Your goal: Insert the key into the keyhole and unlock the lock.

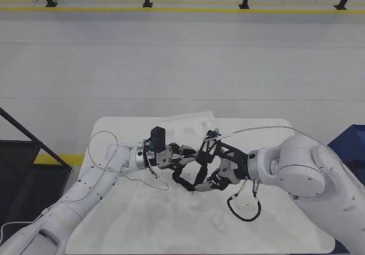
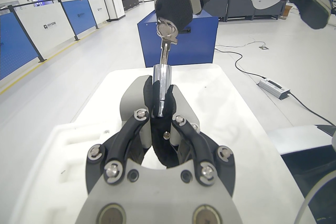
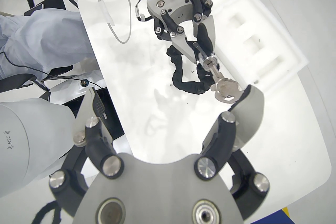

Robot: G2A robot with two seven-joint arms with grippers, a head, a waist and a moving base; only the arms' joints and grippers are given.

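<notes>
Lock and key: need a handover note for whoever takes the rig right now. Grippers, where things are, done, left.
Left gripper: shut on the lock, held above the table, with its black cable trailing under it.
Right gripper: open, one finger pad right beside the key at its bow; contact cannot be told.
Blade sits in the keyhole at the lock's end.
Done: key inserted.
Left: close on the bow and turn to unlock. Whether it is already turned cannot be seen.
</notes>
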